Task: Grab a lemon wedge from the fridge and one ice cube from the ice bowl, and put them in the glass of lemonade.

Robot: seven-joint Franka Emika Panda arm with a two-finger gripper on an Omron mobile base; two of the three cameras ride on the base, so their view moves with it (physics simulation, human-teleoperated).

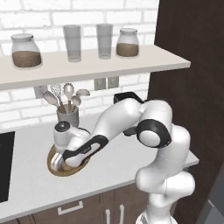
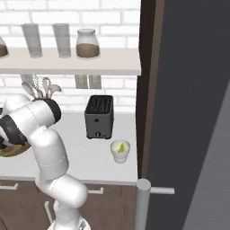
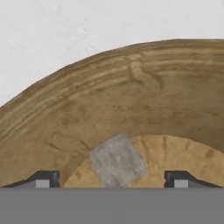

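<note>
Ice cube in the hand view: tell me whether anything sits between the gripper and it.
Nothing visible does. The ice cube lies on the floor of the ice bowl, bare, centred between the fingertips of the open gripper.

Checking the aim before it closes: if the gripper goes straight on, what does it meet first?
Most likely the ice cube, lying between the open gripper tips on the wooden bowl's floor.

A grey ice cube [image 3: 117,161] lies in the wooden ice bowl [image 3: 131,87]; a lemon wedge [image 2: 121,147] floats in the glass of lemonade [image 2: 120,152].
</note>
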